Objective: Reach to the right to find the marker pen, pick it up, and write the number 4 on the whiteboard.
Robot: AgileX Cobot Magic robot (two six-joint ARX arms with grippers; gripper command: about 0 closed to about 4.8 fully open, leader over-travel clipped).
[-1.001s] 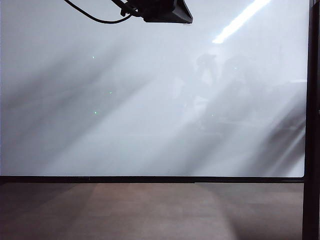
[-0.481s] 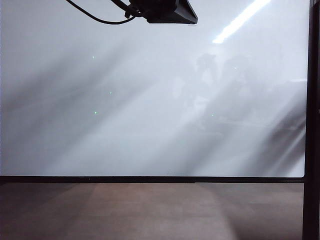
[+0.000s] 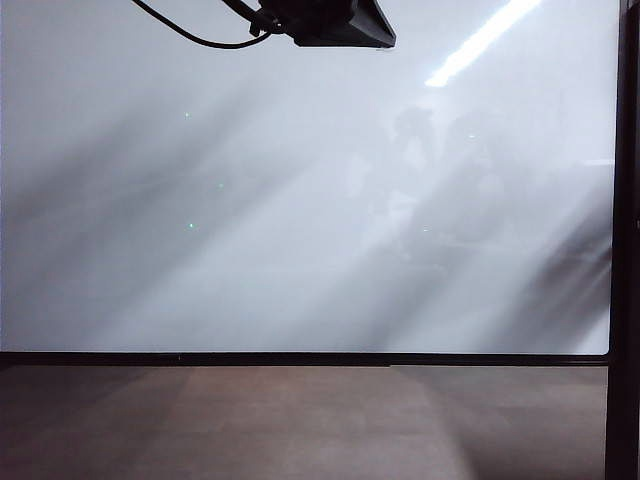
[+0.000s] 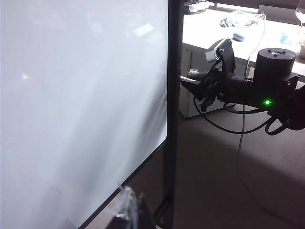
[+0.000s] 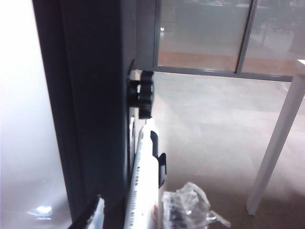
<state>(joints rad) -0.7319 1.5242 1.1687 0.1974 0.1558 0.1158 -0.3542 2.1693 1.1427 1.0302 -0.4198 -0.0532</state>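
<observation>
The right gripper (image 5: pixel 143 214) straddles the marker pen (image 5: pixel 143 176) beside the whiteboard (image 3: pixel 300 200) frame, jaws narrowing for pickup; the left gripper is shut.

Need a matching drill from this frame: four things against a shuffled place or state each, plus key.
1 whiteboard
2 marker pen
3 black knob
4 right tool

A on the dark frame post
B blank, no writing
C straddling the pen beside the frame post
D white, between taped fingers

Pairs: 1-B, 2-D, 3-A, 4-C.
Left tool: its dark body and cable show, in front of the board.
</observation>
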